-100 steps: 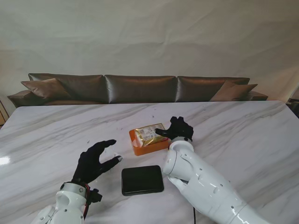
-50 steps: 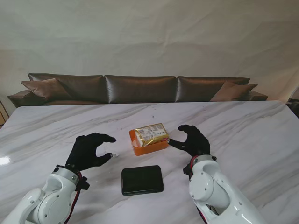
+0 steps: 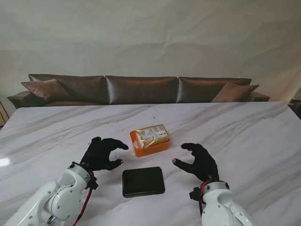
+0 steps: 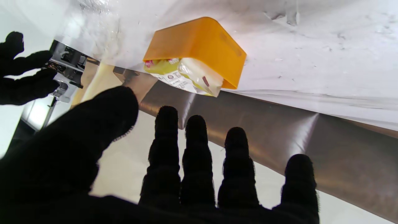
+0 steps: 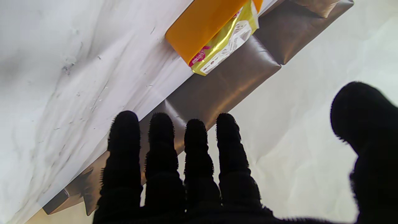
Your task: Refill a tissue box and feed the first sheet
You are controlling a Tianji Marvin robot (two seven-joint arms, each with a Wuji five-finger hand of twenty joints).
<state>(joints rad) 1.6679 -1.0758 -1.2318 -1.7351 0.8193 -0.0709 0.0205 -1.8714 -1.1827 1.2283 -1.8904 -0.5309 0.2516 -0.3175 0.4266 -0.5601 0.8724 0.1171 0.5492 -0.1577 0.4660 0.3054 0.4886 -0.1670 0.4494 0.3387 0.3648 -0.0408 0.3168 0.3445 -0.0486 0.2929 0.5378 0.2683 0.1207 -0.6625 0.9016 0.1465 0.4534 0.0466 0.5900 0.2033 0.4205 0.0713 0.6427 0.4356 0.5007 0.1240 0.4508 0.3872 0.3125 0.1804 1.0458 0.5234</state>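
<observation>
**Both hands poised, tissue pack seated, lid waiting**

Nearest the robot, a flat black lid (image 3: 143,181) lies on the marble table (image 3: 244,132), between the 2 arms. The left hand (image 3: 101,154) hovers just left of it, fingers curled loosely and apart, gripping nothing; the right hand (image 3: 197,161) hangs to the right, likewise spread and empty. Farther out, at the table's middle, the orange tissue box (image 3: 149,146) stands open with a yellow tissue pack (image 3: 151,134) resting in it, its wrapped top rising past the rim. Beyond the table runs a brown sofa (image 3: 141,88).

The refill looks seated, so the step in hand is probably closing the box. To do that well, both hands should take the lid by its opposite short edges, keep it level, and lower it squarely over the pack. Whether the lid has a slot for the 1st sheet cannot be told from here.
</observation>
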